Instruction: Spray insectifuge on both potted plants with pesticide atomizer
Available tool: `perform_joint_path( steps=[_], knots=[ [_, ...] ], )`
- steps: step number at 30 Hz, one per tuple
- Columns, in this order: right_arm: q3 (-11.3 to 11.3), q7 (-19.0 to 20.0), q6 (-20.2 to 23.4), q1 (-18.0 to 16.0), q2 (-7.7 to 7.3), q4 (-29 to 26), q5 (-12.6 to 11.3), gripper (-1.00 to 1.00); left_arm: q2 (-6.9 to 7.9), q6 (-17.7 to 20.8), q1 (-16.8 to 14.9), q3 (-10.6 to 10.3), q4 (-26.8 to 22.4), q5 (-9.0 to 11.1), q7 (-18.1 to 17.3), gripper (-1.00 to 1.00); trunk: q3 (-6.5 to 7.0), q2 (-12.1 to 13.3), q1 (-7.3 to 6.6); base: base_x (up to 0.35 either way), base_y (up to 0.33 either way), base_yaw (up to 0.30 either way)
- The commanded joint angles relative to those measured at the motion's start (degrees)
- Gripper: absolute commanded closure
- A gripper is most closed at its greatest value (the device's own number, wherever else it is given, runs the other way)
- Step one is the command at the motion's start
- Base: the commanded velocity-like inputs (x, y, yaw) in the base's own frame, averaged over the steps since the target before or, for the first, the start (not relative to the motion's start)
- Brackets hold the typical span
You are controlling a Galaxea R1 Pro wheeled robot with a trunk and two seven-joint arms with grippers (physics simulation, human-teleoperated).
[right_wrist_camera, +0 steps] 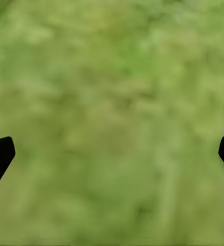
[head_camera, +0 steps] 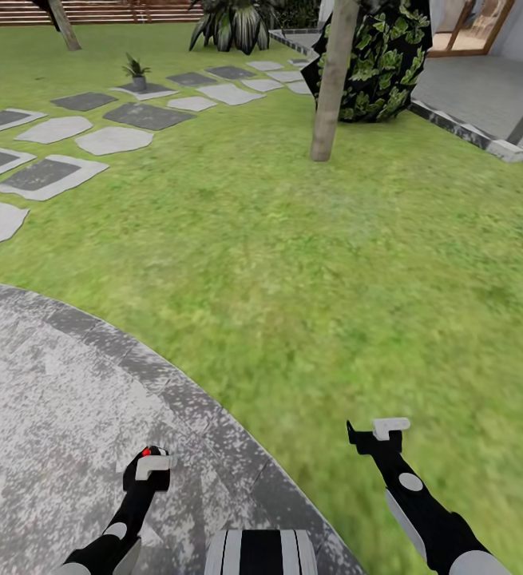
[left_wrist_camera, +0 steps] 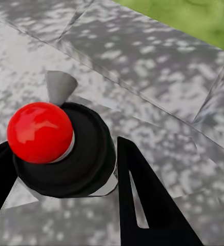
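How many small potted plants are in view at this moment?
1. A single potted plant stands on a grey stepping stone far off at the head view's upper left. The second may lie outside the frame or behind the trees.

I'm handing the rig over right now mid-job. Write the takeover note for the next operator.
Left gripper: shut on the pesticide atomizer, red cap and dark head between the jaws, held over the round paved patio.
Right gripper: open, empty, over the lawn.
One potted plant sits far ahead on a stepping stone at upper left in the head view, on the stone path.
Done: atomizer picked up.
Left: drive to that plant, spray it fully, then locate and spray the second plant.
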Motion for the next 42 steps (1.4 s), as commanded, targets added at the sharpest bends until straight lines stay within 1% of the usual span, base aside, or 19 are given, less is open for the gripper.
perform_joint_path(
  steps=[1, 12, 13, 15, 16, 18, 19, 21, 22, 24, 25, 27, 28, 29, 30, 31, 34, 37, 42],
  knots=[
    [0.5, -0.4, -0.2, 0.0, -0.09, 0.0, -0.6, -1.0, 0.01, -0.2, 0.0, -0.2, 0.1, -0.2, 0.4, 1.0, 0.2, 0.0, -0.03, 0.0, 0.0, 0.0],
    [0.5, -0.7, -0.4, 0.0, -0.09, -0.1, -0.6, -1.0, 0.01, -0.2, 0.0, 0.0, 0.1, -0.1, 0.5, 1.0, 2.63, 0.2, -0.32, 0.0, 0.0, 0.0],
    [0.2, -1.0, -0.5, 0.0, -0.69, 0.0, -0.6, -1.0, -0.08, -0.1, 0.1, -0.1, -1.3, -0.6, 1.0, 1.0, 2.94, 0.2, -0.34, 0.0, 0.0, -0.074],
    [0.2, -0.9, -0.5, 0.0, -0.8, 0.5, -0.5, -1.0, 0.01, 0.0, 1.3, 0.1, -1.4, -0.5, 1.0, 1.0, 3.55, 0.2, -0.39, 0.0, 0.0, -0.08],
    [0.4, -0.8, -1.5, 0.1, -0.8, 5.3, -0.5, -1.0, 0.08, -0.1, 5.0, 0.2, -1.8, -0.3, 2.0, 1.0, 3.86, 0.2, -0.42, 0.0, 0.0, -0.086],
    [0.5, -0.8, -4.2, 0.2, -0.81, 9.4, -0.5, -1.0, 0.09, -0.2, 6.9, 0.3, -1.9, -0.2, 2.9, 1.0, 4.48, 0.2, -0.47, 0.0, 0.0, -0.087],
    [0.5, -0.8, -6.1, 0.2, -0.8, 12.2, -0.5, -1.0, 0.07, -0.2, 7.7, 0.3, -1.9, -0.2, 3.3, 1.0, 4.79, 0.2, -0.5, 0.0, 0.0, -0.087],
    [0.5, -0.8, -11.3, 0.3, -0.7, 19.0, -0.6, -1.0, 0.03, -0.3, 9.0, 0.3, -1.9, -0.1, 4.0, 1.0, 5.41, 0.3, -0.55, 0.0, 0.0, -0.087],
    [0.5, -0.8, -12.8, 0.3, -0.69, 20.9, -0.6, -1.0, 0.03, -0.3, 9.2, 0.3, -1.9, -0.1, 4.1, 1.0, 5.72, 0.3, -0.57, 0.0, 0.0, -0.087],
    [0.5, -0.7, -19.5, 0.3, -0.5, 28.0, -0.6, -1.0, 0.02, -1.1, 10.2, 0.3, -1.6, -0.1, 4.3, 1.0, 6.35, 0.3, -0.63, 0.0, 0.0, -0.087],
    [0.5, -0.7, -21.1, 0.3, -0.47, 29.6, -0.6, -1.0, 0.01, -1.4, 10.5, 0.3, -1.6, -0.1, 4.4, 1.0, 6.66, 0.3, -0.65, 0.0, 0.0, -0.087],
    [0.5, -0.7, -26.4, 0.3, -0.53, 33.5, -0.6, -1.0, 0.01, -2.9, 11.7, 0.4, -1.3, 0.3, 4.8, 1.0, 7.28, 0.4, -0.7, 0.0, 0.0, -0.087],
    [0.4, -0.6, -28.1, 0.5, -0.59, 34.5, -0.6, -1.0, 0.01, -3.4, 12.4, 0.4, -1.3, 0.8, 5.1, 1.0, 7.59, 0.4, -0.73, 0.0, 0.0, -0.087],
    [0.4, -0.6, -28.7, 0.7, -0.62, 34.8, -0.6, -1.0, 0.01, -3.6, 12.7, 0.4, -1.3, 1.1, 5.2, 1.0, 7.9, 0.4, -0.75, 0.0, 0.0, -0.087],
    [0.4, -0.7, -29.5, 1.2, -0.63, 35.3, -0.6, -1.0, 0.01, -3.8, 13.3, 0.4, -1.3, 1.8, 5.4, 1.0, 8.21, 0.4, -0.78, 0.0, 0.0, -0.086],
    [0.5, -0.7, -30.1, 1.7, -0.59, 35.5, -0.6, -1.0, 0.01, -4.0, 13.7, 0.4, -1.2, 2.7, 5.4, 1.0, 8.52, 0.4, -0.81, 0.0, 0.0, -0.083],
    [0.5, -0.7, -30.7, 2.3, -0.28, 35.9, -0.7, -1.0, 0.01, -4.3, 14.4, 0.4, -1.1, 4.3, 5.5, 1.0, 9.45, 0.4, -0.88, 0.0, 0.0, -0.079],
    [0.5, -0.8, -31.0, 2.5, -0.17, 36.0, -0.7, -1.0, -0.04, -4.3, 14.9, 0.3, -1.1, 4.9, 5.5, 1.0, 10.39, 0.5, -0.96, 0.0, 0.0, -0.079],
    [0.4, -0.9, -31.1, 2.6, -0.14, 36.1, -0.8, -1.0, -0.07, -4.4, 15.1, 0.3, -1.1, 4.9, 5.5, 1.0, 11.94, 0.6, -1.09, 0.0, 0.0, -0.082]
  ],
)
